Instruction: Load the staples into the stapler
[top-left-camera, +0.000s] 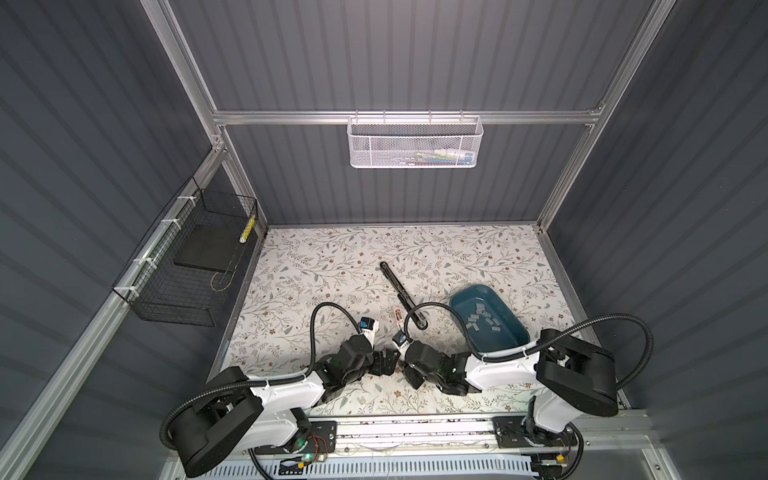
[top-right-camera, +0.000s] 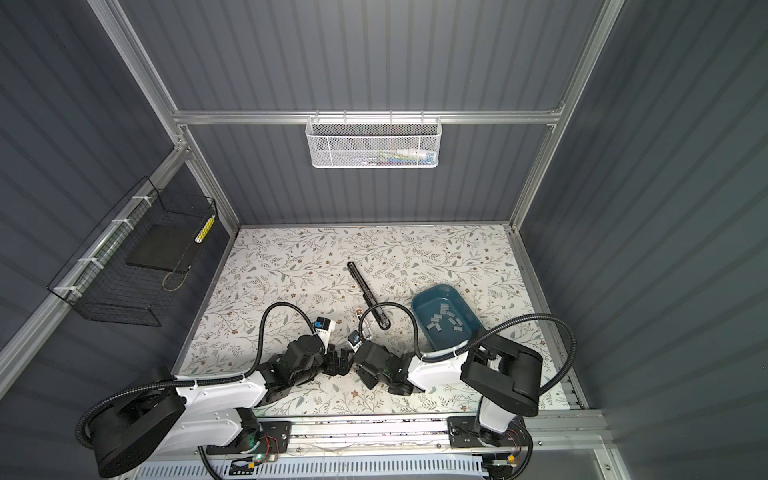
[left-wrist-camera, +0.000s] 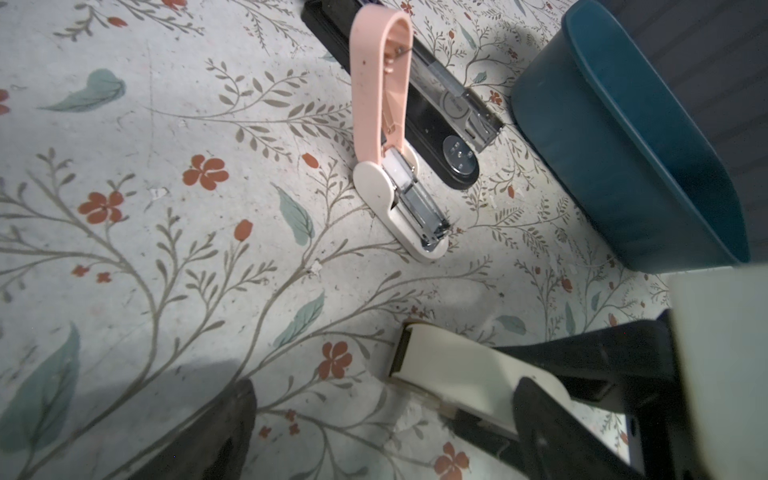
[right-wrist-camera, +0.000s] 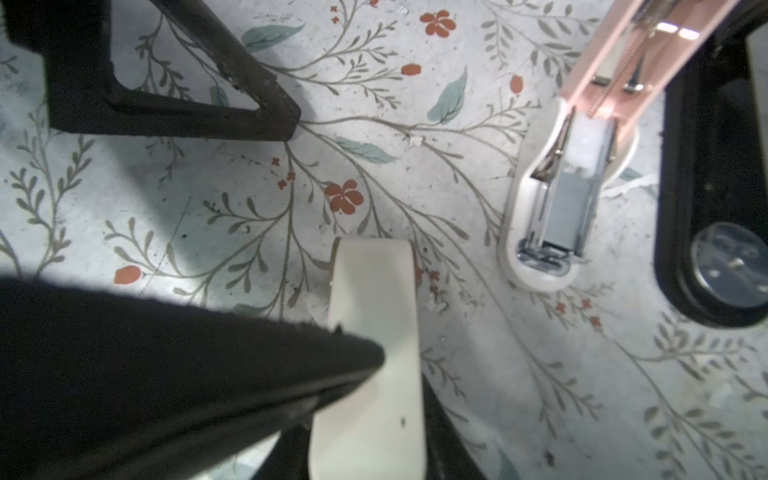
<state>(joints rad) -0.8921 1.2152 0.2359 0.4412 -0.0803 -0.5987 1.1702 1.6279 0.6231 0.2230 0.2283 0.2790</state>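
A small stapler (left-wrist-camera: 399, 208) with a white base stands on the floral table, its pink top (left-wrist-camera: 374, 104) swung up. A grey strip lies in its channel (right-wrist-camera: 571, 216). Beside it lies a long black stapler (top-left-camera: 395, 282), opened out flat. The staples (top-left-camera: 482, 320) are scattered in the teal tray (top-left-camera: 457, 299), also in a top view at staples (top-right-camera: 442, 320). My right gripper (right-wrist-camera: 399, 374) is opening around a cream-white stapler (left-wrist-camera: 440, 365) whose tip is low over the table. My left gripper (left-wrist-camera: 386, 432) is open and empty, right beside it.
Both grippers meet near the table's front middle, left gripper (top-left-camera: 384, 361) against right gripper (top-left-camera: 406, 365). A white mesh basket (top-left-camera: 413, 143) hangs on the back wall. A black wire basket (top-left-camera: 187, 257) hangs on the left wall.
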